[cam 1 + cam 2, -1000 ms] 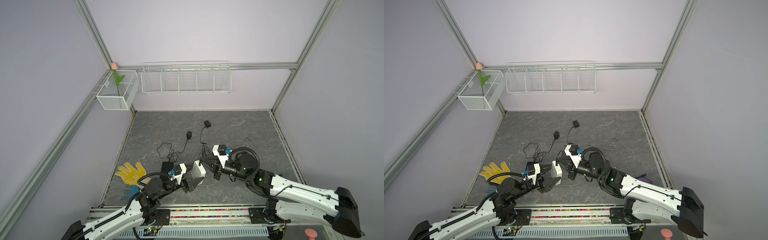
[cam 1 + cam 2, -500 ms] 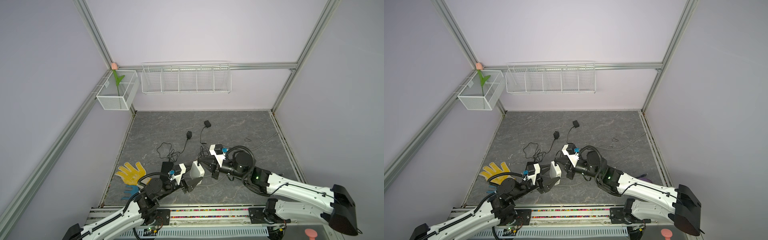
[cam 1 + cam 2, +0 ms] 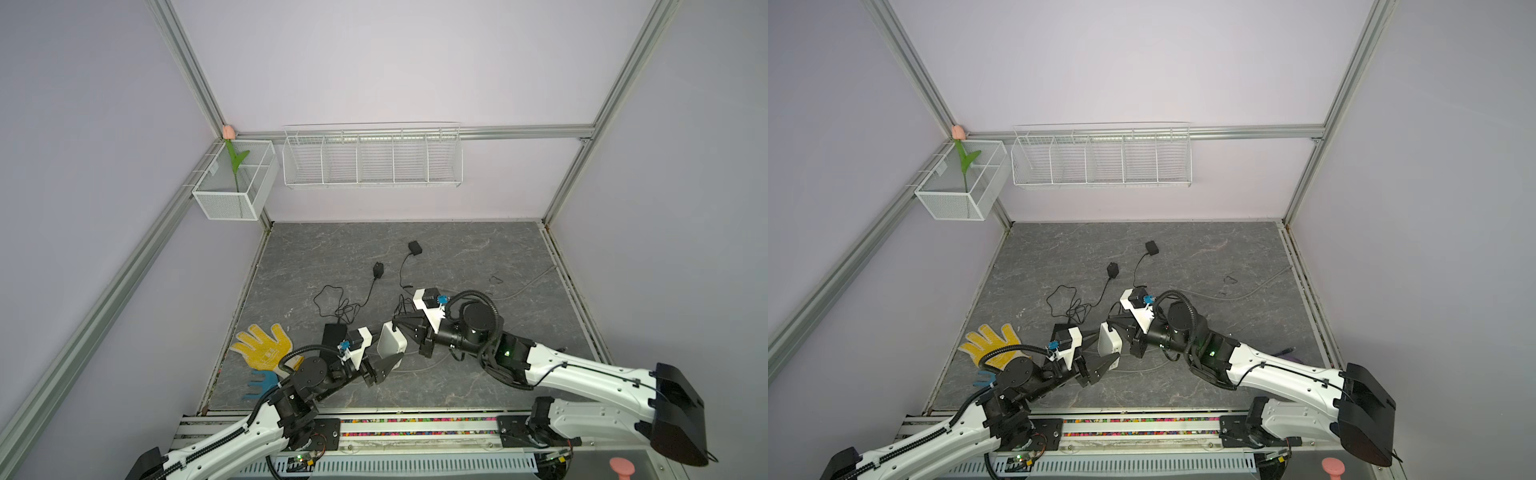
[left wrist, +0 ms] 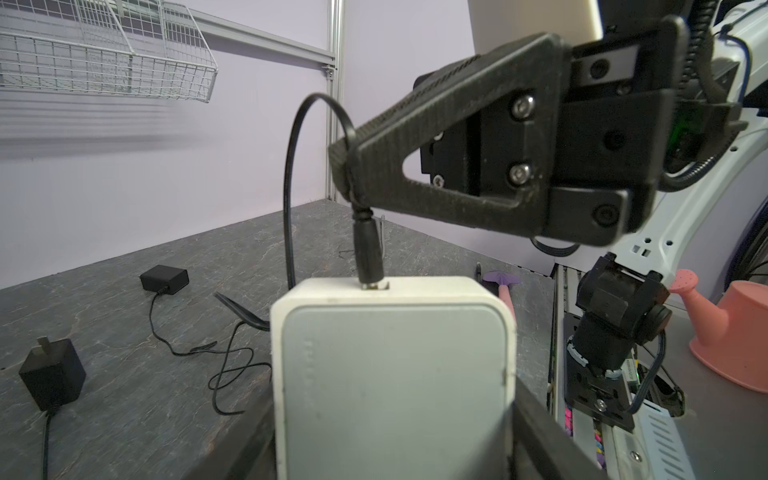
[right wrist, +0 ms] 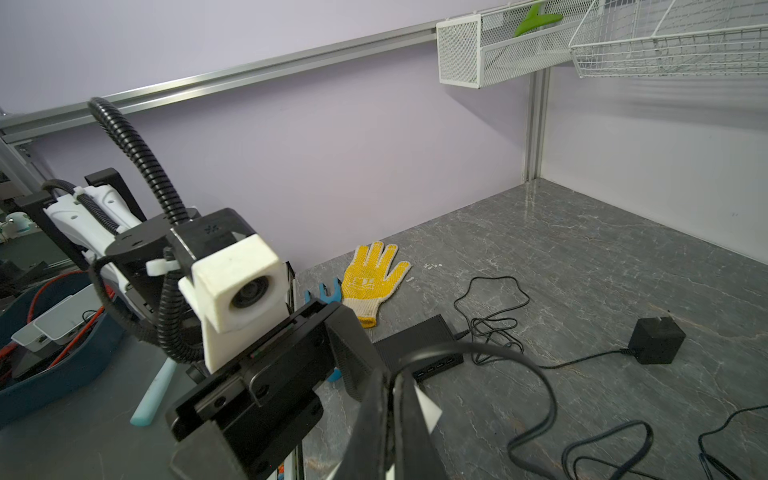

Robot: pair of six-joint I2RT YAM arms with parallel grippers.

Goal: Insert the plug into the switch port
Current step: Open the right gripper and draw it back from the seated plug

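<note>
The right hand (image 4: 349, 166), pinched tight, grips the black cable (image 4: 289, 174) just behind the plug (image 4: 368, 249). The plug's tip meets the port (image 4: 376, 286) on the white switch (image 4: 395, 374) at frame centre (depth unclear). The left hand (image 3: 384, 353) clamps that switch, lower centre over the counter (image 3: 478, 249). A yellow glove (image 3: 266, 347) lies lower left.

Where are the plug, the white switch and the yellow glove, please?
plug (image 4: 368, 249): left wrist view, on its black barrel just above the port.
white switch (image 4: 395, 374): left wrist view, on the middle of its flat face.
yellow glove (image 3: 266, 350): in a top view, on the palm.
</note>
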